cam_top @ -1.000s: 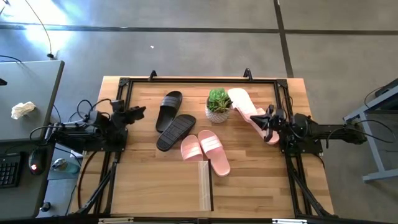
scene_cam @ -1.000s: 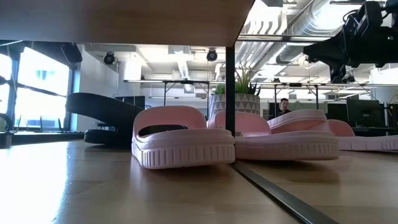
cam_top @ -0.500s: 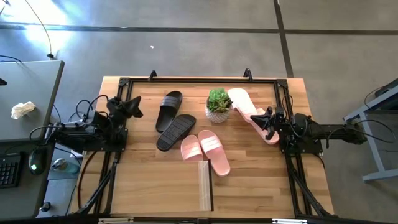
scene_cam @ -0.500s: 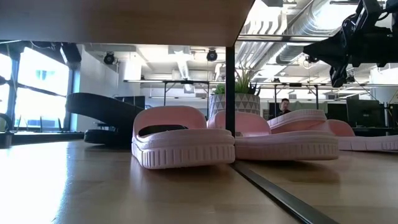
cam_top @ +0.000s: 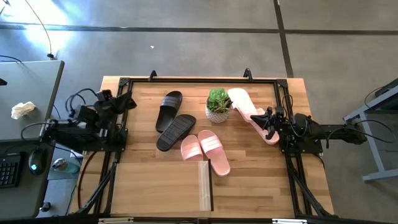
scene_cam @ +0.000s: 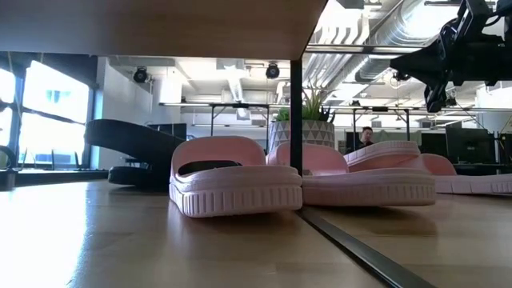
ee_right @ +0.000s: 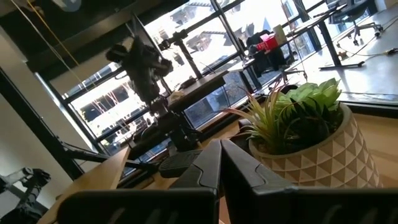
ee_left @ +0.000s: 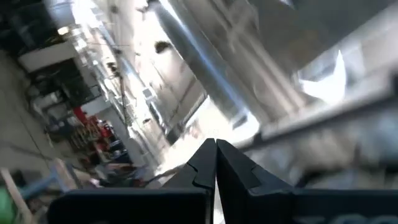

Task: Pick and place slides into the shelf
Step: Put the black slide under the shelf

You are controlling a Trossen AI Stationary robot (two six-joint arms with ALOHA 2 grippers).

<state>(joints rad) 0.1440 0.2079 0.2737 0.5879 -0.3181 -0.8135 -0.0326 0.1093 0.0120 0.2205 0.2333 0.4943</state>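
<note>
Two black slides [cam_top: 169, 110] [cam_top: 176, 131] lie left of the table's middle, one sole-down and the other sole-up. Two pink slides [cam_top: 191, 148] [cam_top: 214, 153] lie side by side just beyond the shelf [cam_top: 204, 185]. Two more pink slides [cam_top: 244, 101] [cam_top: 272, 135] lie at the right, overlapping. My right gripper [cam_top: 268, 117] [ee_right: 220, 144] hovers shut above these, touching nothing. My left gripper [cam_top: 129, 99] [ee_left: 215, 146] is shut and empty, raised at the table's left edge and pointing up at the ceiling.
A small potted plant [cam_top: 218, 104] [ee_right: 311, 124] stands between the black slides and the right-hand pink ones. A black frame [cam_top: 186, 79] runs around the tabletop. In the low view the shelf's top panel [scene_cam: 160, 24] overhangs the nearest pink slide [scene_cam: 236, 186].
My left gripper has risen and tipped upward, drawing back toward the table's left edge, and has stayed shut. My right gripper has rolled about its own axis without leaving its place. The slides have not moved.
</note>
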